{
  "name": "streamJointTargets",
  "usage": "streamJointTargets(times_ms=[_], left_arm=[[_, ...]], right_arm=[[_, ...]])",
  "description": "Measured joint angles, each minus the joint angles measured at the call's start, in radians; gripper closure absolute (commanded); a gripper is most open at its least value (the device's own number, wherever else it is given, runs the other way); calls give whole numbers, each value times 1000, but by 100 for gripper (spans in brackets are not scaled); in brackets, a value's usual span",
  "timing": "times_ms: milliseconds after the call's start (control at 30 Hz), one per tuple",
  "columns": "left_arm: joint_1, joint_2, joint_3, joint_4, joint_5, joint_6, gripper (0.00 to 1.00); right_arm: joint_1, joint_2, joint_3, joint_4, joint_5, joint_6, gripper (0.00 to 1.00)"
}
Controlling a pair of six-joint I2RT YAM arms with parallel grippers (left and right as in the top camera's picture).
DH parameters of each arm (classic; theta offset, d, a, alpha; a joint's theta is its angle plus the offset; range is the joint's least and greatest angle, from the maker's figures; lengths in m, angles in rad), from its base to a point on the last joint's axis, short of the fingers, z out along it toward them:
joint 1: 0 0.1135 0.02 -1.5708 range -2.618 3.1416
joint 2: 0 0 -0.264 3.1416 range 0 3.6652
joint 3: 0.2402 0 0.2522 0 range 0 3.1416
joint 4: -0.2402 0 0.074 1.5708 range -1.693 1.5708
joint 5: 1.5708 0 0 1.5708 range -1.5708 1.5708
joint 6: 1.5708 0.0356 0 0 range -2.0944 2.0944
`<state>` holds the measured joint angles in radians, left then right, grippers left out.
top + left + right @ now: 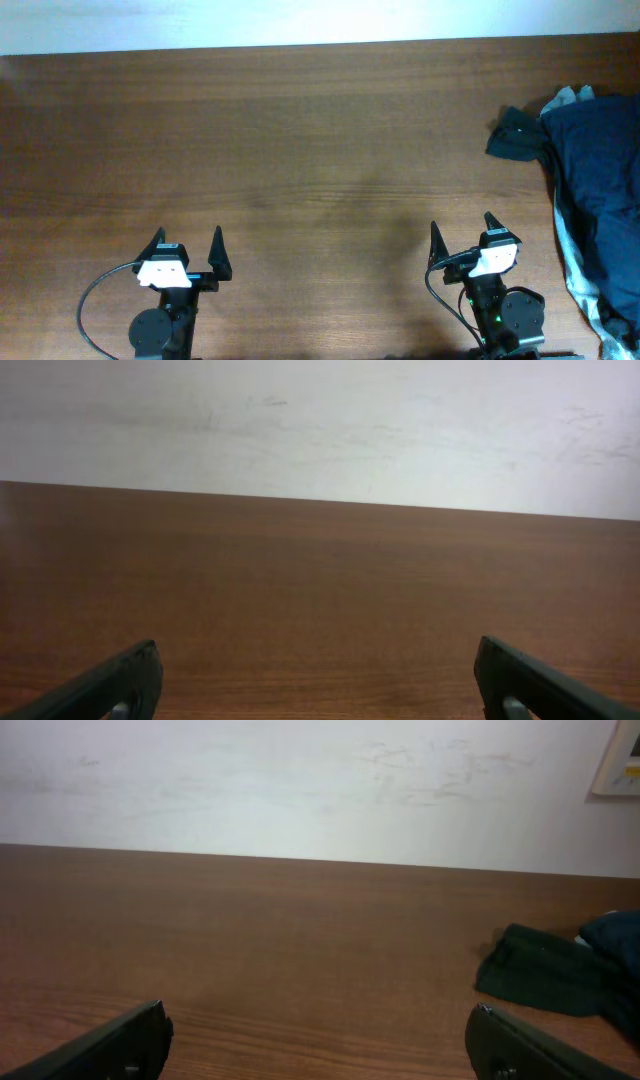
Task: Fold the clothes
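A pile of dark navy clothes [600,190] with a pale grey edge lies at the right edge of the table. A small dark green piece [514,134] sticks out at its far left; it also shows in the right wrist view [545,980]. My left gripper [187,246] is open and empty near the front edge, left of centre; its fingers frame bare wood in the left wrist view [318,678]. My right gripper [464,235] is open and empty near the front edge, left of the pile; it shows in its own view [318,1038].
The brown wooden table [300,150] ends at a white wall at the back. A pale framed object [620,760] hangs on the wall at the far right. Black cables loop beside both arm bases at the front edge.
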<state>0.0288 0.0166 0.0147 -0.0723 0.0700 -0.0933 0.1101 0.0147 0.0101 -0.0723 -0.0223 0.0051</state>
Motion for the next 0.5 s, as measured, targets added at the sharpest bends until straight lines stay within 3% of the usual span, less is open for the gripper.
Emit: streamJointTargets(times_ms=[100, 300, 500], left_arm=[[0, 0, 0, 0, 0, 0, 1], [0, 1, 0, 0, 0, 0, 1], [0, 1, 0, 0, 0, 0, 1]], right_arm=[[0, 0, 0, 0, 0, -1, 1], [0, 0, 0, 266, -124, 79, 1], [0, 0, 0, 245, -207, 116, 1]])
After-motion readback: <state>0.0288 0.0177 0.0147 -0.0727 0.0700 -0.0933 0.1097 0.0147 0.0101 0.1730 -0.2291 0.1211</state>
